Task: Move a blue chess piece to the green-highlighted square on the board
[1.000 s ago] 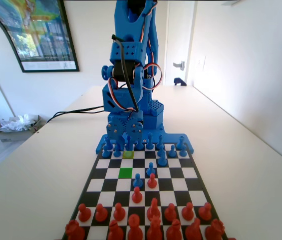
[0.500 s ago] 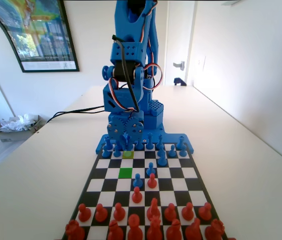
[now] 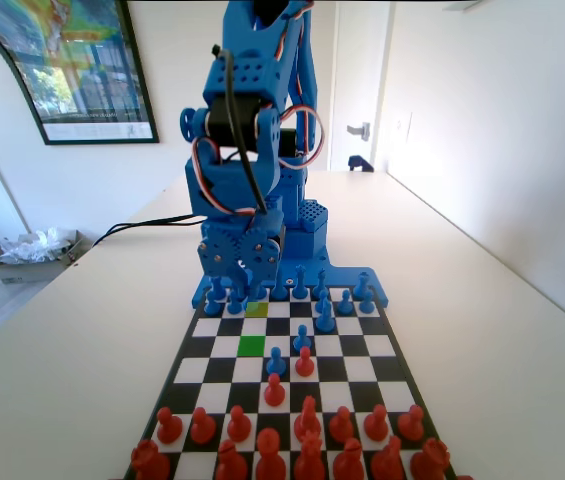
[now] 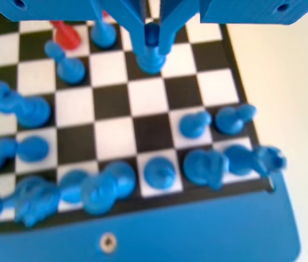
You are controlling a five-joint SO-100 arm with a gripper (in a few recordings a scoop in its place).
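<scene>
White table, board [image 3: 190, 345] laid along it. In the wrist view the gripper [image 4: 152, 41] pinches a blue pawn [image 4: 151, 54] between its fingers, base just over a black square. In the fixed view the pawn is lost among the back rows and the green square [image 3: 251, 345] sits empty. Pickup looks done; carry and placement remain

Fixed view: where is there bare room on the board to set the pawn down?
The green-highlighted square is bare, as are its row's other squares left and right. The row nearer the camera is open too, apart from a blue pawn and a red pawn. Both end rows are crowded.
</scene>
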